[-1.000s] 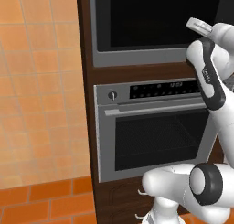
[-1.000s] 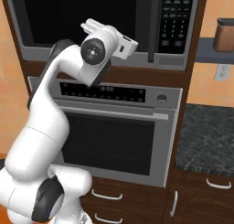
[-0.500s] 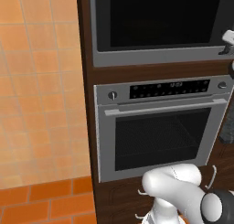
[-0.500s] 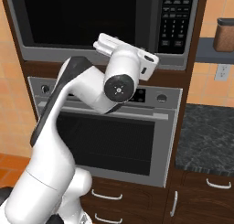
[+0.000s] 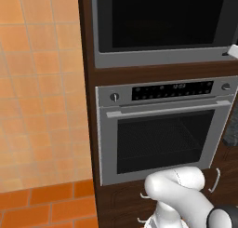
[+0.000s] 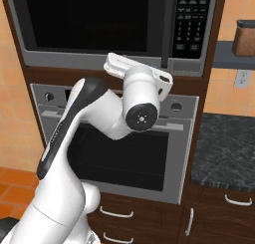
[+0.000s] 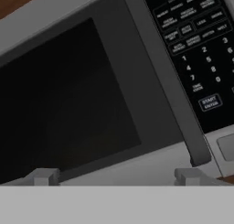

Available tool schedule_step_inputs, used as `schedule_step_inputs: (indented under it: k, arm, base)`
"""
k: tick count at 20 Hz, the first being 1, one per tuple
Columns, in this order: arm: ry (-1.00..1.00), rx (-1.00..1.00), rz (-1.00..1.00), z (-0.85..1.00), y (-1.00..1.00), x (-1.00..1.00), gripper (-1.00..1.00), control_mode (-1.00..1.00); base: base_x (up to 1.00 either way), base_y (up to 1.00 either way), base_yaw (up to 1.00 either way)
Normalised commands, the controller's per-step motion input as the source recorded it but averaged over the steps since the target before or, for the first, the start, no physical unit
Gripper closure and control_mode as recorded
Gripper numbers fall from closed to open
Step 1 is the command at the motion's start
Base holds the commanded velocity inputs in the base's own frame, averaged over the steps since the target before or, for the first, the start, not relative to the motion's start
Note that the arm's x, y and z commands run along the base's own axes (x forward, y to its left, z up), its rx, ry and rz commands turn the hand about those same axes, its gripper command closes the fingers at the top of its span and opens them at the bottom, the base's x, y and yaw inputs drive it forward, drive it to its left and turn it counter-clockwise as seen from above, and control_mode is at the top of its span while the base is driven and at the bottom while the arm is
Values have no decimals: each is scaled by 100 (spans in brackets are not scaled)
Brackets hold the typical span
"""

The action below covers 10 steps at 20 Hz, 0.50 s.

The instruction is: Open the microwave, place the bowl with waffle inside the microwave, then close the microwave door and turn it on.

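The microwave (image 6: 99, 24) is built in above the oven, and its black glass door (image 7: 68, 99) stands closed. A dark vertical handle (image 6: 167, 29) runs between the door and the keypad (image 6: 188, 19). In the hand view the handle (image 7: 169, 86) crosses diagonally, ending just above my right fingertip (image 7: 189, 175). My gripper (image 7: 116, 177) is open and holds nothing, close in front of the door's lower edge near the handle. In the right base view my wrist (image 6: 139, 83) hides the fingers, below the microwave's bottom frame. The bowl with waffle is out of view.
Below the microwave sits a silver oven (image 5: 162, 129) with knobs and a bar handle. A dark stone counter (image 6: 224, 143) lies to the right, with a brown canister (image 6: 245, 38) on a shelf above it. Orange tiled wall (image 5: 42, 83) stands on the left.
The arm has swung to the right and forward, bringing the hand slightly down and toward the microwave's handle side. The gripper stays open and the door stays closed.
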Motion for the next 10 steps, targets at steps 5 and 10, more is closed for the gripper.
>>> schedule_step_inputs:
  k: [5,10]
  arm:
    - [-2,0,5,-11,-13,14,-100,-100]
    - [0,0,0,-8,0,-1,-100,-100]
  base:
    - [0,0,0]
    - [0,0,0]
